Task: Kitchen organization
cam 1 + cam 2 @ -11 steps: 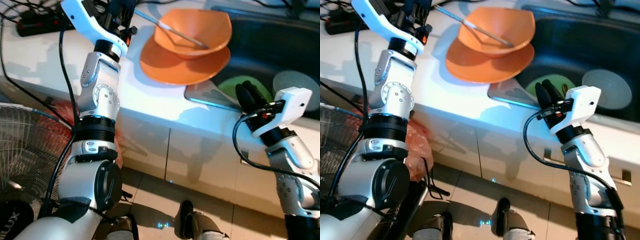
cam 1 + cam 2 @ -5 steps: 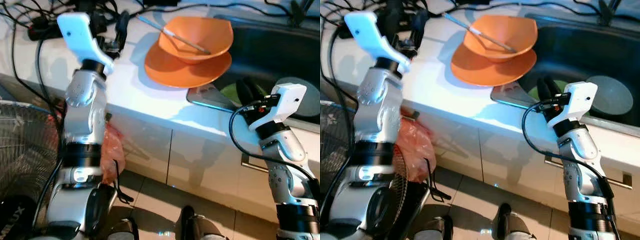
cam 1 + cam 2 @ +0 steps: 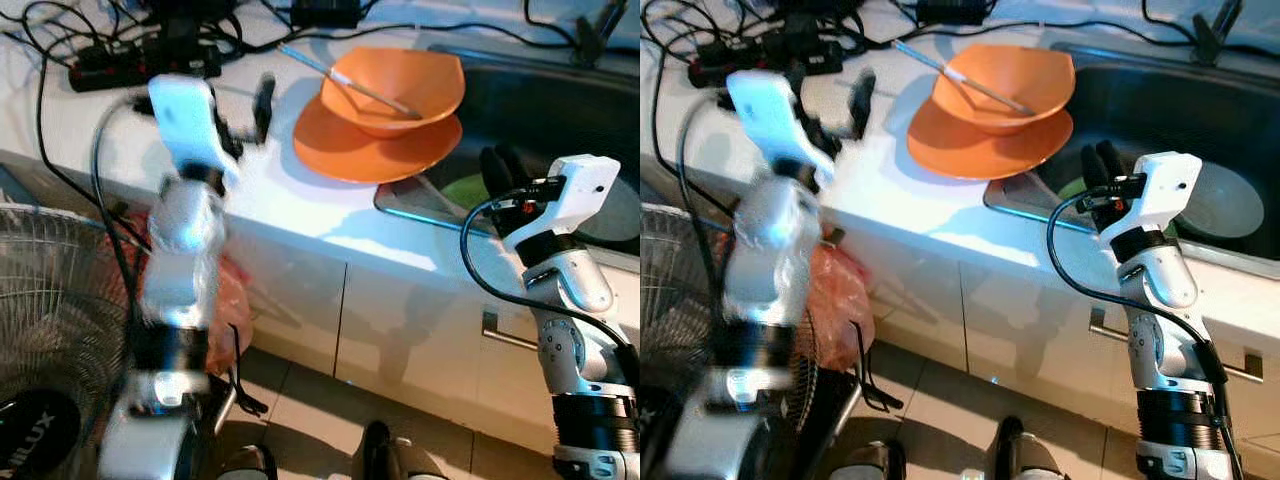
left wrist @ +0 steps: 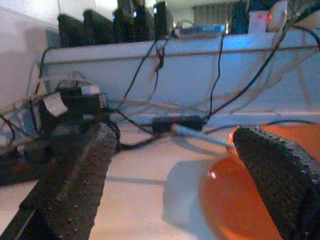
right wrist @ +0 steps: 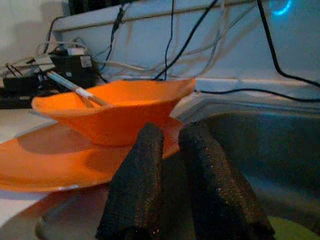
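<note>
Two grippers empty: left gripper [image 4: 170,165] spread wide, right gripper [image 5: 177,187] pressed together. Orange plastic bowl [image 3: 393,88] w/ metal spoon [image 3: 345,80] on orange plate [image 3: 375,150]; untouched, task barely begun.

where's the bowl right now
The bowl sits on the orange plate on the counter, just left of the sink.

Left gripper [image 4: 172,165] raised, fingers spread wide (arm blurred) — right gripper [image 5: 182,185] closed.
</note>
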{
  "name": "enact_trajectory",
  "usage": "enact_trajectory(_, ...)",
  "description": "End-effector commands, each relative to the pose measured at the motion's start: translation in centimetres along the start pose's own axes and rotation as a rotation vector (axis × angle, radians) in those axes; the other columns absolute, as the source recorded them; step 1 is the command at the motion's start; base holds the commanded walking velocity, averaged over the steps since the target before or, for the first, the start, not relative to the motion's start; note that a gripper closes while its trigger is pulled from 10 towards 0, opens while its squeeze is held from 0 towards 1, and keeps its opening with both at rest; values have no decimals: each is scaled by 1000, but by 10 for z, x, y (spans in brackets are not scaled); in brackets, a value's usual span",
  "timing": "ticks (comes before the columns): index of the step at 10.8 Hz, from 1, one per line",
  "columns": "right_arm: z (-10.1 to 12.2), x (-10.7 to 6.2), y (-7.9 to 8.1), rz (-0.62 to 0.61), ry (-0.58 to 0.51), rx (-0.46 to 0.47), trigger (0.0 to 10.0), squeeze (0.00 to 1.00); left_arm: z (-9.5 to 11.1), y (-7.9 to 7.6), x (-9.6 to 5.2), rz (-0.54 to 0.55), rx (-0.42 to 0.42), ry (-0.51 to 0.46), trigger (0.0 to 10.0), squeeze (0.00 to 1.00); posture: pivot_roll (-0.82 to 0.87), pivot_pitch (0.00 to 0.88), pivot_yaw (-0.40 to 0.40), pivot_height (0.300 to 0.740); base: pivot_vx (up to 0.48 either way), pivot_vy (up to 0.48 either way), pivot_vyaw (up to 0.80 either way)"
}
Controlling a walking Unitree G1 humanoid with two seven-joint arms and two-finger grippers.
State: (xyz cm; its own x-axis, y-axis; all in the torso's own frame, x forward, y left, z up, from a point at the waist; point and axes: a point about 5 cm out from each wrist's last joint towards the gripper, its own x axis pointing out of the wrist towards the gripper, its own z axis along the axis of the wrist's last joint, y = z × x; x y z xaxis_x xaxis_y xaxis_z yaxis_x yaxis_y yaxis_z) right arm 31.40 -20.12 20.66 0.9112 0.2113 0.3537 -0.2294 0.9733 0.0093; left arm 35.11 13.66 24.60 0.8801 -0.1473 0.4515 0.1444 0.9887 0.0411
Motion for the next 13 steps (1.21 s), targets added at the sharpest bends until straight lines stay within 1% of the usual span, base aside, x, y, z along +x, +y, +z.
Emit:
enact_trajectory(1, -1, -1, -3, -16, -6, -1, 10000, 0, 3, 1, -2, 9, 26, -25, 10000, 1000, -27, 118, 42, 740, 0, 0, 0)
enact_trajectory(3, -4, 1, 0, -22, -11, 9, 10000, 0, -7, 1, -8, 17, 53, -7, 10000, 1000, -27, 104, 48, 740, 0, 0, 0)
enact_trajectory(4, -5, 2, 2, -20, -13, 17, 10000, 0, -14, 3, -12, 42, 53, 3, 10000, 1000, -26, 99, 49, 740, 0, 0, 0)
enact_trajectory(6, -8, 2, 4, -13, -6, 14, 10000, 0, -27, 3, -19, 54, 55, 40, 10000, 1000, -28, 99, 49, 740, 0, 0, 0)
enact_trajectory(7, -8, 2, 4, -12, -5, 16, 10000, 0, -32, 0, -22, 37, 80, 61, 10000, 0, -24, 115, 44, 740, 0, 0, 0)
enact_trajectory(8, -9, 2, 5, -13, -4, 17, 10000, 0, -37, -1, -25, 35, 83, 73, 10000, 0, -24, 119, 42, 740, 0, 0, 0)
enact_trajectory(9, -9, 3, 6, -9, -2, 22, 10000, 0, -44, 1, -29, 51, 89, 93, 10000, 0, -23, 132, 37, 740, 0, 0, 0)
enact_trajectory(11, -9, 4, 5, -16, -1, 22, 10000, 0, -48, 1, -31, 62, 81, 101, 10000, 0, -18, 141, 35, 740, 0, 0, 0)
enact_trajectory(13, -12, 4, 7, -20, 2, 27, 10000, 0, -53, -2, -33, 62, 101, 104, 10000, 0, -16, 150, 33, 740, 0, 0, 0)
